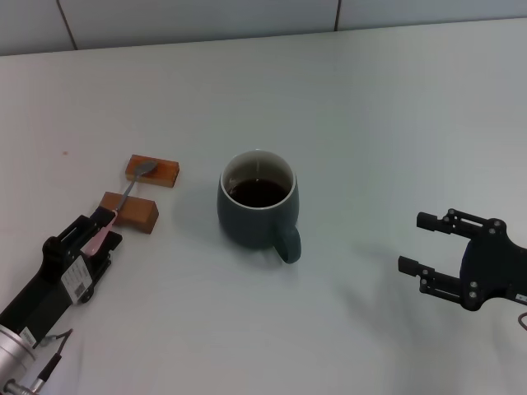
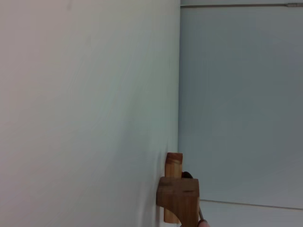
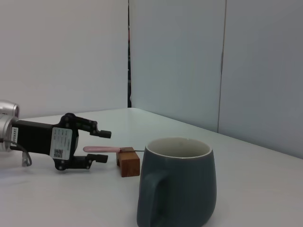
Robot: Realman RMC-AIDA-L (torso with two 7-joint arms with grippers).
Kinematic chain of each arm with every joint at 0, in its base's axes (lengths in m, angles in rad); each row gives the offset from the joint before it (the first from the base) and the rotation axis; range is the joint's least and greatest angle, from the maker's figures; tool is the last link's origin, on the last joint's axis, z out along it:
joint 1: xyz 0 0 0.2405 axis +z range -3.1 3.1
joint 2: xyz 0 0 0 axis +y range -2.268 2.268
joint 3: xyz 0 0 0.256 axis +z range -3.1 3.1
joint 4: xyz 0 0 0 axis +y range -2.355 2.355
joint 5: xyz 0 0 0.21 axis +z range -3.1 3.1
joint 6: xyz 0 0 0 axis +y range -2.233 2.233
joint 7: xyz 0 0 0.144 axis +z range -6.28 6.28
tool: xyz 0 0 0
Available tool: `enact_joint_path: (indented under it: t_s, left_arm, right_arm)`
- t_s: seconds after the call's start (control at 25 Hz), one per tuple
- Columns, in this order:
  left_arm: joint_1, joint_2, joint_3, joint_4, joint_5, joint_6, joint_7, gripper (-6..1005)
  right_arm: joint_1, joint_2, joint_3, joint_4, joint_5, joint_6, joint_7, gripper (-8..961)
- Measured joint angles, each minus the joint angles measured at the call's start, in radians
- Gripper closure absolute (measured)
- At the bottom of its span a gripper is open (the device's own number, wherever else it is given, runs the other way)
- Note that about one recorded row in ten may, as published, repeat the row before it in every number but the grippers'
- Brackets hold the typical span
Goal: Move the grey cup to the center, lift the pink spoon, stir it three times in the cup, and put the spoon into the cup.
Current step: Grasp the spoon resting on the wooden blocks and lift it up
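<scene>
We are seeing dark grey-green ceramic mug [image 1: 257,210] with dark liquid sitting at mid-table, handle facing near-right. Slim pink-handled spoon [image 1: 125,198] is lying across two brown wooden blocks [image 1: 152,171], left of mug. Left gripper [image 1: 105,228] is straddling pink handle end, fingers parted, not clamped. Right gripper [image 1: 418,243] is hovering wide open, empty, well right of mug.

grey cup [image 1: 258,211], pink spoon [image 1: 115,211] on wooden blocks [image 1: 141,192]
</scene>
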Motion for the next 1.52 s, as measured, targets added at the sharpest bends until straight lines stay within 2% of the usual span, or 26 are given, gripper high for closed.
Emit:
enact_joint_path:
  t_s: [0.08,0.28,0.84,1.24,1.52]
  left_arm:
    - [0.000,0.000,0.000,0.000,0.000,0.000,0.001,477]
    - [0.004,0.000,-0.001,0.001,0.001,0.000,0.009,572]
    - [0.001,0.001,-0.001,0.012,0.001,-0.029,0.021,650]
    - [0.000,0.002,-0.002,0.025,0.001,-0.038,0.031,661]
    - [-0.002,0.001,-0.001,0.025,0.001,-0.043,0.039,722]
  right_arm:
    - [0.000,0.000,0.000,0.000,-0.001,-0.001,0.000,279]
    - [0.000,0.001,-0.002,0.000,-0.001,-0.001,0.001,279]
    - [0.000,0.002,-0.002,0.002,-0.001,-0.001,0.001,279]
    - [0.006,0.001,-0.001,0.000,-0.002,-0.001,0.015,279]
    - [0.012,0.002,-0.001,0.000,-0.003,-0.001,0.015,279]
